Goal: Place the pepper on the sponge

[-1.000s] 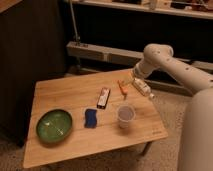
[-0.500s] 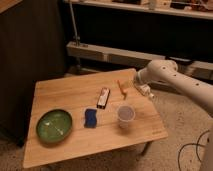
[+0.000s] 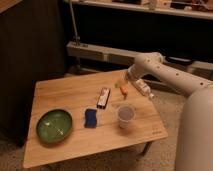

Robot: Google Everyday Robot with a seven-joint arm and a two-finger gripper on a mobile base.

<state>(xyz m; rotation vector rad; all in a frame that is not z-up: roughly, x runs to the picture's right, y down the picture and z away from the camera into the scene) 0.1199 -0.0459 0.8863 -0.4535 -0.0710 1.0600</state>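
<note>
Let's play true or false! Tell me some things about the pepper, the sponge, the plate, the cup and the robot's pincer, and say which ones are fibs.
1. The sponge lies between the green plate and the cup. True.
2. The pepper is on the sponge. False: it lies on the bare table, apart from the sponge.
3. The pincer is holding the cup. False: the pincer is open above the pepper, and the cup stands alone.
4. The dark bar lies between the sponge and the pepper. True.
</note>
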